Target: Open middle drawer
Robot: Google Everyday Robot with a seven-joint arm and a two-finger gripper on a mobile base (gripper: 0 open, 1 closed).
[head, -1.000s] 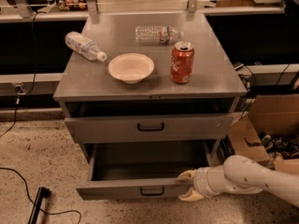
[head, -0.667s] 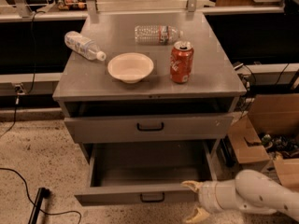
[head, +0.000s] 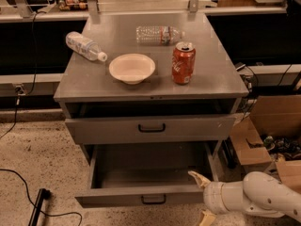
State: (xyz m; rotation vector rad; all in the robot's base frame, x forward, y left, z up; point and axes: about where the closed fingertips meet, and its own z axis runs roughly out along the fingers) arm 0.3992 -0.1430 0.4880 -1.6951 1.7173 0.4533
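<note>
- Finishing the pull: middle drawer (head: 117, 200) sits well out, its front immediately left of the gripper (head: 203, 199).
- Gripper fingers are spread, holding nothing.
- Next move, probably: back away rightward, clear of the front.

Dim warm light, end effector (head: 200, 197) lower right

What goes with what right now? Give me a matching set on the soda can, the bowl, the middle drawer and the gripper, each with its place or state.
Things:
1. soda can
2. middle drawer
3. bowl
4. gripper

Places or states:
A. pulled out from the cabinet
B. upright on the cabinet top, right of the bowl
C. at the open drawer's front right corner, fingers spread
D. on the cabinet top, left of the can

Pairs: 1-B, 2-A, 3-D, 4-C.
</note>
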